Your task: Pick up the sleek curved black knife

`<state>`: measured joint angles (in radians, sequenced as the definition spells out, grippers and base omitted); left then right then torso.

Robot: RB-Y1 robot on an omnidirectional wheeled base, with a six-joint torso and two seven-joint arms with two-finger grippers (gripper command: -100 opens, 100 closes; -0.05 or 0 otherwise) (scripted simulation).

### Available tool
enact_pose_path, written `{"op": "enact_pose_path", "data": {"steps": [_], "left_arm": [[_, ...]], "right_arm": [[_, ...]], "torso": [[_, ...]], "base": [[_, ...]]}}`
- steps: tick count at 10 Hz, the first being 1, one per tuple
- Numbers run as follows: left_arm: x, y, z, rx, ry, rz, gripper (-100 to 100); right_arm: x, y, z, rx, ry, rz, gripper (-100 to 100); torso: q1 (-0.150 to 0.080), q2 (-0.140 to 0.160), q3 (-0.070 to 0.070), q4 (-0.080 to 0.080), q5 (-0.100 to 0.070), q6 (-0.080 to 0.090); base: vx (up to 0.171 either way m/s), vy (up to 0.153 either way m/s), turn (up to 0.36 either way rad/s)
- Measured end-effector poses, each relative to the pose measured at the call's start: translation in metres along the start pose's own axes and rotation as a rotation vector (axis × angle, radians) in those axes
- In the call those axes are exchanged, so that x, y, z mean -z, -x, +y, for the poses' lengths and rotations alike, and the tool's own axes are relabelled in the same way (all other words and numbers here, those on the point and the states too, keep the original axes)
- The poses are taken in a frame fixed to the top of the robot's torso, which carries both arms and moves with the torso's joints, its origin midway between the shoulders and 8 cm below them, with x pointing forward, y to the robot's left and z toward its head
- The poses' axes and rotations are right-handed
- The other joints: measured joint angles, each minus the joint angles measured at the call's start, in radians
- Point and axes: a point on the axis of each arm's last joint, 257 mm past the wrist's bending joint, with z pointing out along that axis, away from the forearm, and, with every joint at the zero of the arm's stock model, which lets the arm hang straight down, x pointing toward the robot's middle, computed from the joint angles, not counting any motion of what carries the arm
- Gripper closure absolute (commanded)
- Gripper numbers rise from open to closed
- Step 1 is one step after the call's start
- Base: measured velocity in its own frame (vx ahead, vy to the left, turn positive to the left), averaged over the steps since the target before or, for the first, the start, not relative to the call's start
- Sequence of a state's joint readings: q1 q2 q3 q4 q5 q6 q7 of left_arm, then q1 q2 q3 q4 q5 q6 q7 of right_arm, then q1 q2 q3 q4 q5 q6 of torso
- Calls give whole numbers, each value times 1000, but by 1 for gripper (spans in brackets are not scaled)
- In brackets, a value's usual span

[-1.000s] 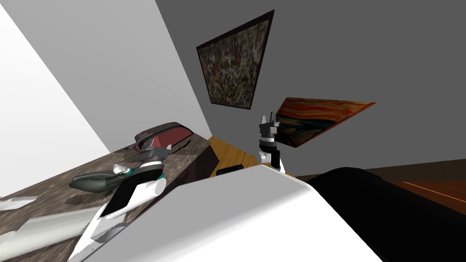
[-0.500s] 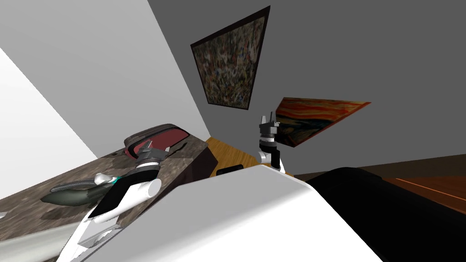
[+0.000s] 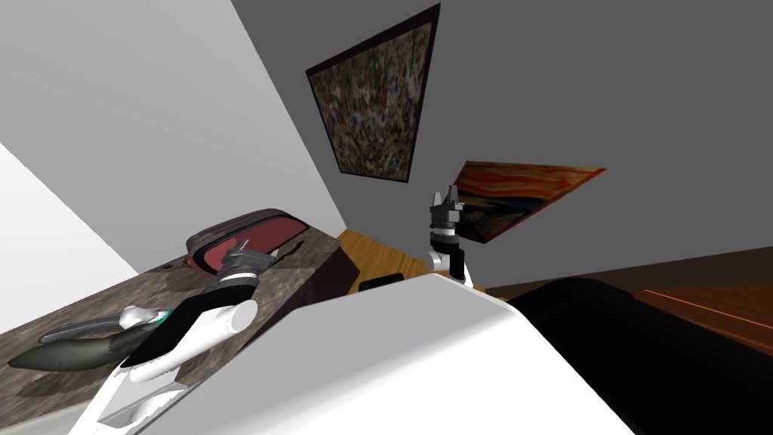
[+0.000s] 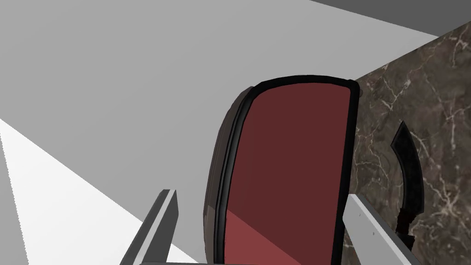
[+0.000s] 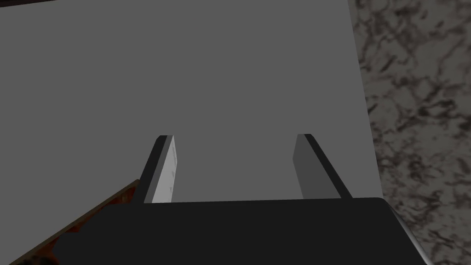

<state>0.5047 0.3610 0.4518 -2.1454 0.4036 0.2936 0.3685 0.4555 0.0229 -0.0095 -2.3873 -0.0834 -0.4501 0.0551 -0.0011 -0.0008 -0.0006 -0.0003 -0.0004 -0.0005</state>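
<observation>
Our left arm reaches over a dark marble counter (image 4: 437, 83) that runs along a pale grey wall. On it lies an oblong maroon tray (image 4: 290, 156) with a black rim. Our left gripper (image 4: 261, 193) hangs above the tray's near end, its fingers spread wide and holding nothing. The curved black knife (image 4: 410, 170) lies flat on the counter just beside the tray, outside one of the fingers, untouched. Our right gripper (image 5: 234, 135) is raised before a grey wall, its fingers apart and empty.
</observation>
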Motion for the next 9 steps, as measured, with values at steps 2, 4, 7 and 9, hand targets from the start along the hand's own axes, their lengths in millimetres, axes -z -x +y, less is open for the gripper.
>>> {"op": "enact_pose_path", "data": {"steps": [2,4,7,9], "left_arm": [[0,16,6,32,45,-33,-100],[0,36,14,68,93,-71,-100],[2,57,22,107,154,-115,-100],[5,70,30,132,198,-145,-100]], "right_arm": [[0,0,0,0,0,0,0],[0,0,0,0,0,0,0],[0,0,0,0,0,0,0],[0,0,0,0,0,0,0]], "torso": [[0,-1,0,0,0,0],[0,-2,-1,0,0,0],[0,0,0,0,0,0],[0,-1,0,0,0,0]], "base": [[45,-26,-101],[38,-19,-32],[28,-14,-75],[39,-12,-116]]}}
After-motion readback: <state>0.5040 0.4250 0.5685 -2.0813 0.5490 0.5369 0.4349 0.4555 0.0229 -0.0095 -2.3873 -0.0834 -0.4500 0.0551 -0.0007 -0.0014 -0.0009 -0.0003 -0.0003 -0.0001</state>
